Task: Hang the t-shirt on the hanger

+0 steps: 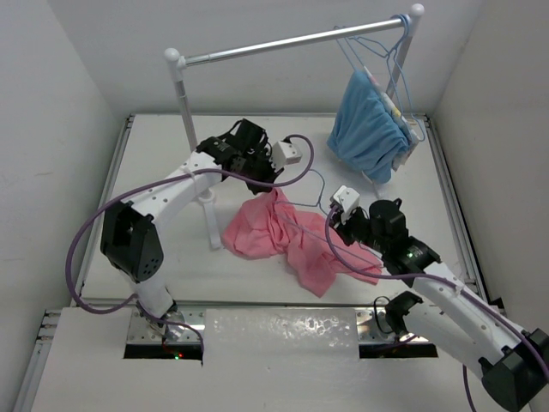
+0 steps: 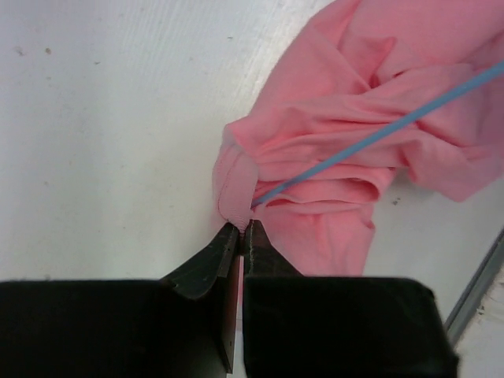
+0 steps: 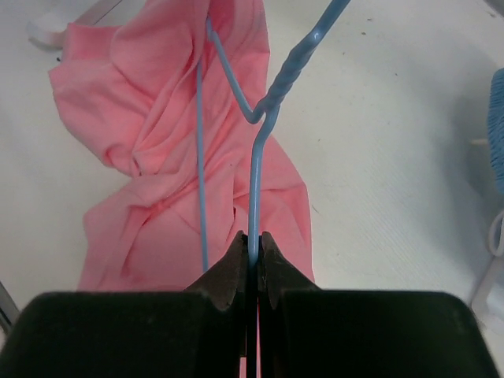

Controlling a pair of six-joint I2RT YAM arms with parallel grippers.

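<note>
The white desk [image 1: 171,257] is walled on the left, right and far sides. The silver rail [image 1: 283,45] crosses its far part, and one white post [image 1: 212,219] stands just left of the cloth, the tightest spot for any sideways pull. A light-blue garment [image 1: 369,129] hangs at the far right, well apart from the work.

The t-shirt [image 1: 283,236] lies crumpled at mid-desk, between the two arms, with bare surface on its near side.

The hanger [image 3: 253,197] rests slanted across the t-shirt, and its wire runs into the folds. It looks to be partway threaded into the garment.

The left pincer [image 2: 240,228] is fully closed on a folded edge of the t-shirt, right where the wire enters. That is probably to keep an opening steady. The right pincer [image 3: 253,244] is clamped tight on the hanger's wire, near its twisted neck, which gives it steering over the whole frame.
</note>
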